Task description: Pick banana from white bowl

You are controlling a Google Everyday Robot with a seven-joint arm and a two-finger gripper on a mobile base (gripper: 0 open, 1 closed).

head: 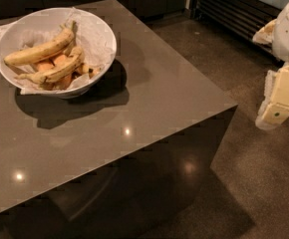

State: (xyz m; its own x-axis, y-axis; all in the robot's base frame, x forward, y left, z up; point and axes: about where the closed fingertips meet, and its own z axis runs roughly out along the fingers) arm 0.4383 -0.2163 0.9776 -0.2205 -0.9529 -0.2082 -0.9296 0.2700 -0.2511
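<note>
Two bananas [55, 70] [38, 51], few orange pieces [52, 62], one white bowl [15, 34], one claw [276, 111] far right.

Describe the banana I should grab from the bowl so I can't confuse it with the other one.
The white bowl sits far left on the dark table, far from the end effector beyond its right edge. The banana is the nearer one inside, in front of the orange pieces. It is duller and brown-streaked with dark tips, unlike the brighter banana behind.

The dull, brown-streaked banana [55, 72] lies on its side in the paper-lined white bowl [106, 36]; my end effector [278, 106] hangs far right, off the counter [149, 98].
</note>
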